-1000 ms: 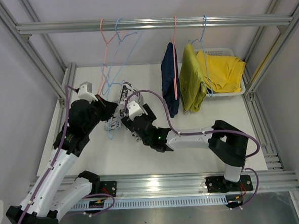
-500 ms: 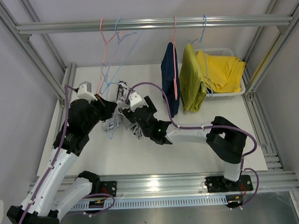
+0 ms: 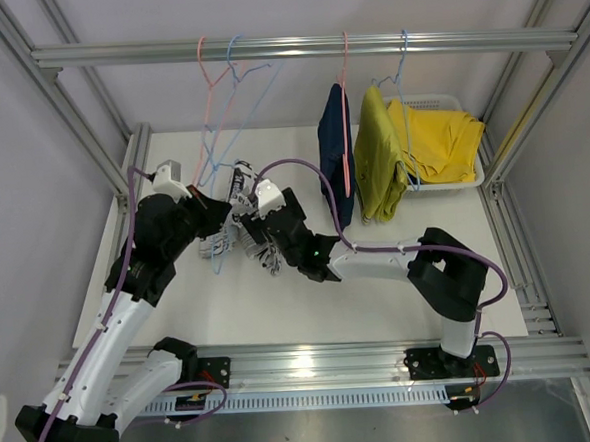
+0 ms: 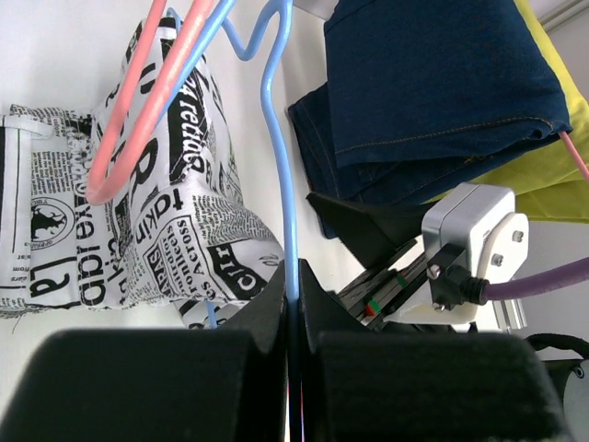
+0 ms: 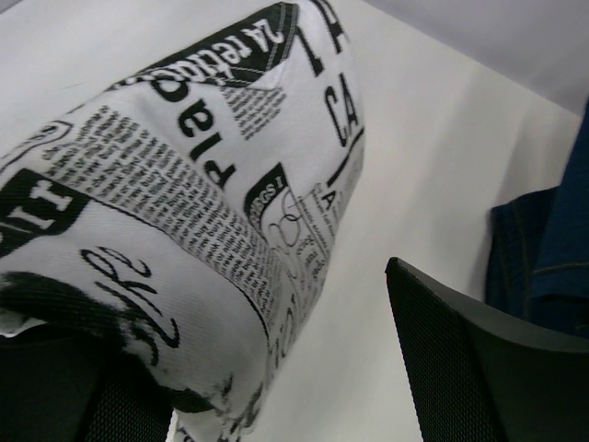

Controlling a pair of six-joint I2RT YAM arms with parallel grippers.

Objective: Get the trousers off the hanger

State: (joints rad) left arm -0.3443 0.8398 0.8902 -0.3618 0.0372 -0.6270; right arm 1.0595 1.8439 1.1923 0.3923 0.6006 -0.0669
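The left claw (image 4: 293, 276) was pinching the wire of the blue hanger (image 4: 276, 138). The black-and-white print trousers (image 4: 175, 230) hung draped over that hanger, above the counter (image 5: 414, 166). They covered one fingertip of the spread right claw (image 5: 267, 368), while the other stood clear.

**Three views meet on one garment**

The overhead camera looks down from high at the near side over the whole table (image 3: 230, 310). Both wrist cameras sit close against the black-and-white print trousers (image 4: 175, 221), seen in all three views.
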